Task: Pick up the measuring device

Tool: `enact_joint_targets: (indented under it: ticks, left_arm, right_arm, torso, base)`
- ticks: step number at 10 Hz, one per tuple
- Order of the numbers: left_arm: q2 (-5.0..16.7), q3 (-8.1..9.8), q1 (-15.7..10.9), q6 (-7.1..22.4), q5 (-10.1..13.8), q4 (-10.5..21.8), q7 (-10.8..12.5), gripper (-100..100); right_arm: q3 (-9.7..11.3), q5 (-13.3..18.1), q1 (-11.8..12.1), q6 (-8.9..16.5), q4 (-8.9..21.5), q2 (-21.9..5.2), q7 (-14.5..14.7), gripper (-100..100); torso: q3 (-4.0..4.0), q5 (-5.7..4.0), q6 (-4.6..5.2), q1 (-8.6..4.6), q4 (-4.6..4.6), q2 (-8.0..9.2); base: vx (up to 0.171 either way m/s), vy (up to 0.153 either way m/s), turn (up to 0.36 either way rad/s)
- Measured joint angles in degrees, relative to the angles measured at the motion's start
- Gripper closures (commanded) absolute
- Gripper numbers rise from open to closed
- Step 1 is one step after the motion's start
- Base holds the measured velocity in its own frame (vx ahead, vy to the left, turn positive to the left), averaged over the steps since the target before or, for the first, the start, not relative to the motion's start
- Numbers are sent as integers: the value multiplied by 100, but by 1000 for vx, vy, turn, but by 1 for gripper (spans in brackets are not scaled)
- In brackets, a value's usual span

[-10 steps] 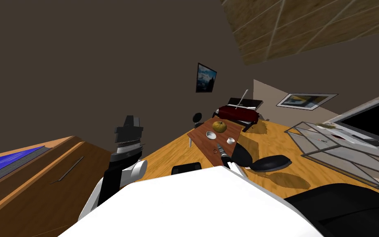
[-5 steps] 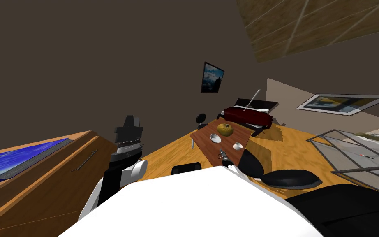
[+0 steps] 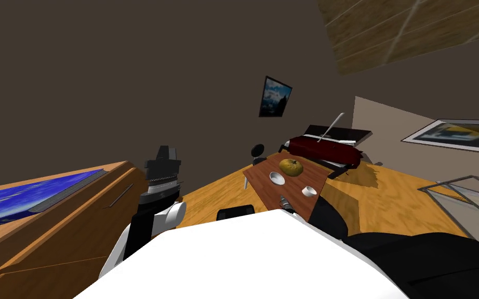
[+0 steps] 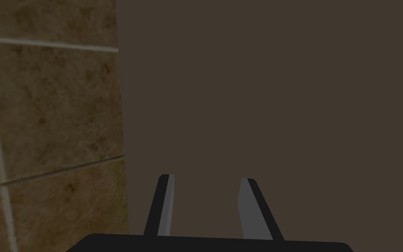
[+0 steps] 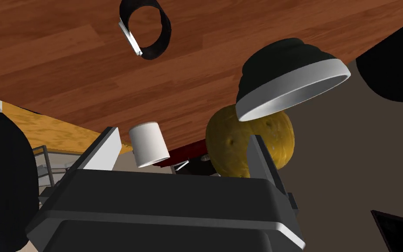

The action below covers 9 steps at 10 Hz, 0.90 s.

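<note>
head view: a brown rectangular wooden table [image 3: 260, 180] stands ahead of me. on it are a yellow-brown round fruit [image 3: 291, 166], a white shallow bowl [image 3: 277, 178] and a small white cup [image 3: 308, 191], each apart from the others. the right gripper [image 3: 284, 201] is at the near edge of this table. the left arm [image 3: 160, 174] is raised at my left side, well apart from the table

left wrist view: the left gripper [image 4: 206, 178] has its two fingers at a rather narrow gap, and nothing is between them

right wrist view: the fingers [image 5: 104, 148] of the right gripper stand wide apart and hold nothing. the measuring device [image 5: 163, 35], a black ring-shaped band with a silver clasp, lies on the table top, clear of both fingers and apart from the cup and the bowl
</note>
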Motion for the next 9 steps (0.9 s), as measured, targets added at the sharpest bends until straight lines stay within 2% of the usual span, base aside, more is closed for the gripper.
enact_joint_targets:
  ticks: [1, 3, 5, 7, 8, 9]
  left_arm:
    - [0, 0, -1, 0, 0, 0, 0, 0]
    - [0, 0, -1, 0, 0, 0, 0, 0]
    - [0, 0, 0, 0, 0, 0, 0, 0]
    - [0, 0, -1, 0, 0, 0, 0, 0]
    - [0, 0, 0, 0, 0, 0, 0, 0]
    - [0, 0, 0, 0, 0, 0, 0, 0]
  right_arm:
    - [-138, 264, -82, 63, 262, 43, -83, -100]
    - [-155, 451, -115, 262, 532, 45, -176, -100]
    - [-76, 343, -64, 573, 751, -3, -72, -100]
    - [-203, 702, -66, 628, 925, 118, -240, -100]
    - [-228, 735, -73, 674, 1013, 112, -243, -100]
    - [-303, 981, -138, 723, 1223, 109, -368, -100]
  torso:
    - [-2, -1, -4, 2, 0, -4]
    - [1, 0, -3, 3, 1, 2]
    - [-3, -1, 1, -3, -1, -5]
    - [4, 0, -2, 3, 2, 7]
    - [5, 1, 1, 2, 2, 9]
    - [3, 0, -2, -1, 1, 4]
  base:
    - [45, -4, 90]
    - [62, -7, 200]
    - [47, -14, 46]
    - [30, -7, 122]
    - [43, -15, 137]
    - [44, -13, 84]
